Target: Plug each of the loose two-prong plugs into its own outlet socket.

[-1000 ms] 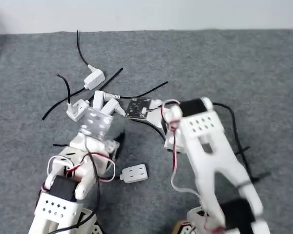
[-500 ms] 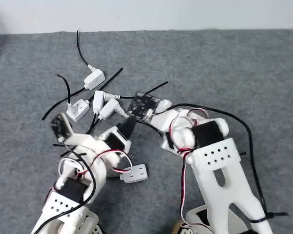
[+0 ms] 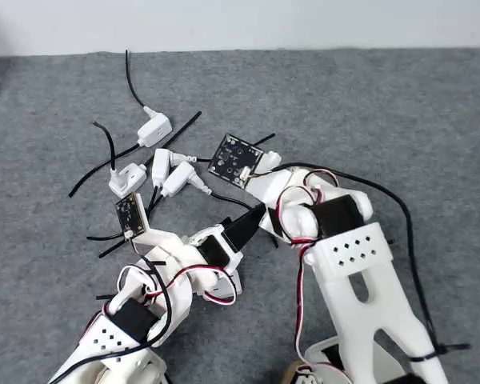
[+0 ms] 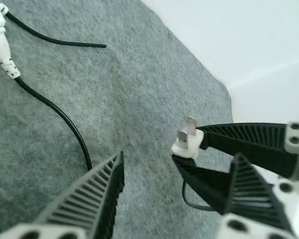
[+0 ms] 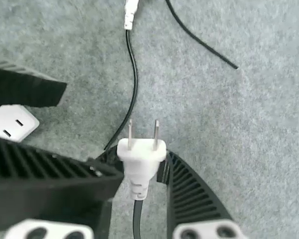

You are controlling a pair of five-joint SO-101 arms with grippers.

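A white two-prong plug (image 5: 141, 155) on a black cord sits between my right gripper's (image 5: 141, 167) fingers, which are shut on its body, prongs pointing away from the wrist. From the left wrist the same plug (image 4: 186, 141) stands prongs up against a black right finger (image 4: 249, 144). My left gripper (image 4: 147, 164) is open beside it with nothing between its fingers. A white outlet socket (image 5: 10, 123) shows between the left arm's black fingers (image 5: 25, 87); I cannot tell whether they touch it. In the high view both grippers meet mid-table, left (image 3: 240, 228) and right (image 3: 264, 214).
Several white outlet sockets with black-corded plugs in them lie at the back left: one (image 3: 154, 128) farthest back, one (image 3: 128, 180) at the left, two side by side (image 3: 170, 172). The grey mat (image 3: 400, 112) at the back right is bare. A black cable (image 3: 400, 216) loops round the right arm.
The left arm swung rightward toward the middle. The right arm drew back and its wrist turned; both grippers now sit close together.
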